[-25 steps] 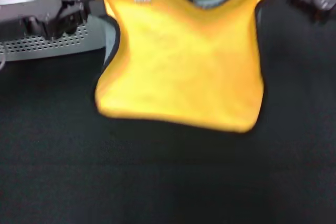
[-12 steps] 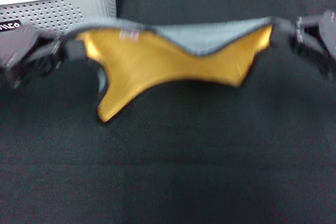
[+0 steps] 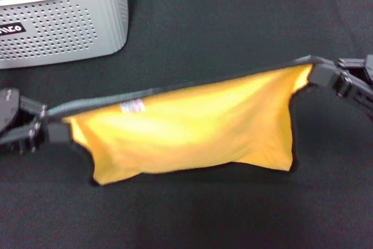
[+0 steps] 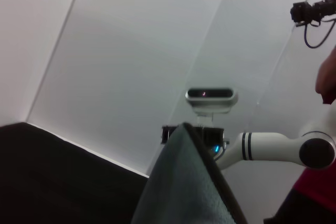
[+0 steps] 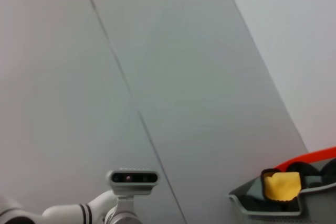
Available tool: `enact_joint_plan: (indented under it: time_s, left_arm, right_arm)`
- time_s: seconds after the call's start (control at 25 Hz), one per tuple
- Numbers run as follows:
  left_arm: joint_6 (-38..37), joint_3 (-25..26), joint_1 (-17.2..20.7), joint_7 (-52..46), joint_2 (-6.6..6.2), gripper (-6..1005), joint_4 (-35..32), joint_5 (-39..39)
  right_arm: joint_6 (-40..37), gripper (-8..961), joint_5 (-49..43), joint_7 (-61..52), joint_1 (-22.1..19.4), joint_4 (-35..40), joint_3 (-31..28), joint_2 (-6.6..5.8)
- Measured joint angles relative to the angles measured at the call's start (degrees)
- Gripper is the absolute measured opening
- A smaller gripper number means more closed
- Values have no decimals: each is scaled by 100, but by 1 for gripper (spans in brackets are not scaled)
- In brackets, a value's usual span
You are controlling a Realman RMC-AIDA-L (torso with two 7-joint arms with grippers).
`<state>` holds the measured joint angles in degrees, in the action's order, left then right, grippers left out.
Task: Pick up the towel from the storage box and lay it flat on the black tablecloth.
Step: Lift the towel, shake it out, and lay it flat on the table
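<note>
I see the towel (image 3: 192, 129) stretched between my two grippers above the black cloth (image 3: 192, 214), yellow face toward me. The left gripper (image 3: 49, 129) is clamped on one top corner, the right gripper (image 3: 317, 74) on the other. The box (image 3: 64, 21) sits well apart at far left.

Both the left end effector (image 3: 35, 134) and the right end effector (image 3: 335, 80) are black and blocky; farther off, a white arm (image 4: 273, 148) has thin black rings
</note>
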<state>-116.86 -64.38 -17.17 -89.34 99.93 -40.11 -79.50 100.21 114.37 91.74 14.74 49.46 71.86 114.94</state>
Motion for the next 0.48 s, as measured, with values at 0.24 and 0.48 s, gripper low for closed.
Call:
enact_joint_plan:
  time_s: [0.24,0.48]
  left_arm:
    - [10,267,-407,-37,113,106,84,129]
    - [106,1438,-1152,168,306,110,598,-351]
  right_arm:
    - [140,37,7,76,1018,-807,-159,-233]
    - [-97,38,-47,90,1303,-260,-919,-484]
